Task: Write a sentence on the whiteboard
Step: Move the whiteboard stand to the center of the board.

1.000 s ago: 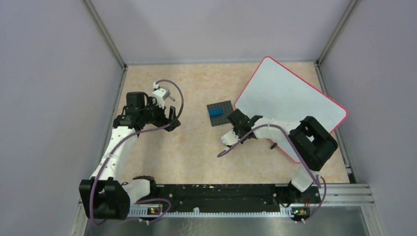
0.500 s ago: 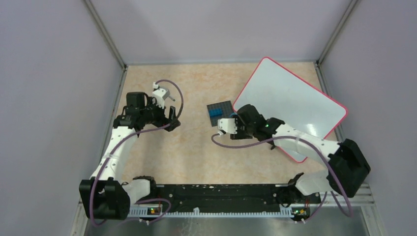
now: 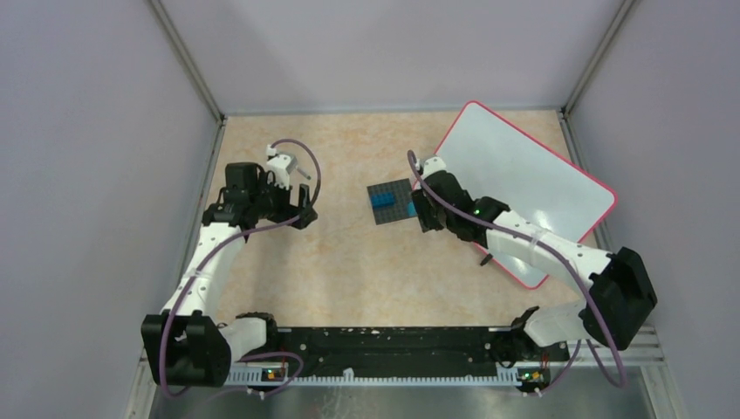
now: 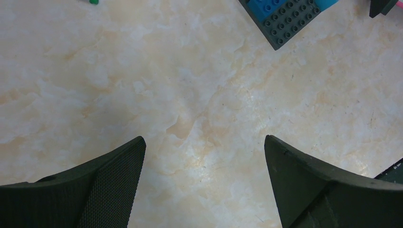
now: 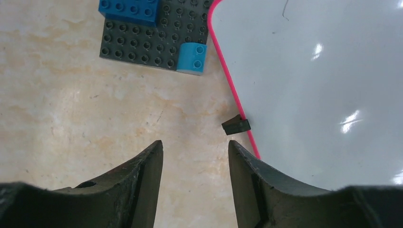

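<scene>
The whiteboard, glossy white with a red-pink rim, lies tilted at the right of the table. The right wrist view shows its left edge, a small black clip on the rim and a thin dark stroke near the top. No lettering of the sentence shows on the visible face. My right gripper hovers beside that edge, open, with bare table between its fingers. My left gripper hangs over the table's left half, wide open and holding nothing.
A small dark grey plate with blue bricks lies just left of the board, close to my right gripper. A second black clip sits on the board's near edge. A small green object peeks in at the top of the left wrist view.
My right arm rose and turned its gripper at the board's left edge by the plate, and its jaws went from shut to open. The left arm barely moved.
</scene>
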Robot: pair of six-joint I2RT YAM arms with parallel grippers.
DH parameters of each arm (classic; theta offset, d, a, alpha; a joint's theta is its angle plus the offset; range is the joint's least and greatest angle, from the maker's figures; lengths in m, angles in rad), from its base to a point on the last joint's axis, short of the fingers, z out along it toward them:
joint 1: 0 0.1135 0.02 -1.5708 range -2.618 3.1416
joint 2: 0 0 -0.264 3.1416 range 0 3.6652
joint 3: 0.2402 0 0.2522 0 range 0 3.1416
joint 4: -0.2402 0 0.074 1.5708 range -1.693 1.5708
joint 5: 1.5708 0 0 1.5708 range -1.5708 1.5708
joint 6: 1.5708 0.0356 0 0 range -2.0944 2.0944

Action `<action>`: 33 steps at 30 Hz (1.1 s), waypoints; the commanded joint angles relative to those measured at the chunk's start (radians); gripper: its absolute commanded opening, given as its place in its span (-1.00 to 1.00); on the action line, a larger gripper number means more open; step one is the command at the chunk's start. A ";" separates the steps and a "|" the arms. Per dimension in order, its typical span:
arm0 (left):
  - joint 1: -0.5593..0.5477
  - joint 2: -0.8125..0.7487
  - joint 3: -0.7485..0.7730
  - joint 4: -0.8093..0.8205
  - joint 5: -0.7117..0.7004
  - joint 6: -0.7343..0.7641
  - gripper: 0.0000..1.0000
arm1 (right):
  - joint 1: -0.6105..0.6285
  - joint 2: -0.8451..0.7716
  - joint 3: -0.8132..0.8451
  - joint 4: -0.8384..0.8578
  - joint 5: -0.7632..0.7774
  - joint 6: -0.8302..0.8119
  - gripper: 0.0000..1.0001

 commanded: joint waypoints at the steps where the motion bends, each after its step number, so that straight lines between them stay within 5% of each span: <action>1: -0.002 -0.032 -0.014 0.047 -0.036 -0.023 0.98 | -0.041 0.056 0.033 -0.047 0.045 0.285 0.03; 16: 0.000 -0.080 -0.035 0.076 -0.047 -0.029 0.98 | -0.165 0.237 0.087 -0.131 0.015 0.436 -0.11; 33: 0.003 -0.104 -0.044 0.100 -0.052 -0.031 0.98 | -0.217 0.358 0.162 -0.161 -0.010 0.475 -0.04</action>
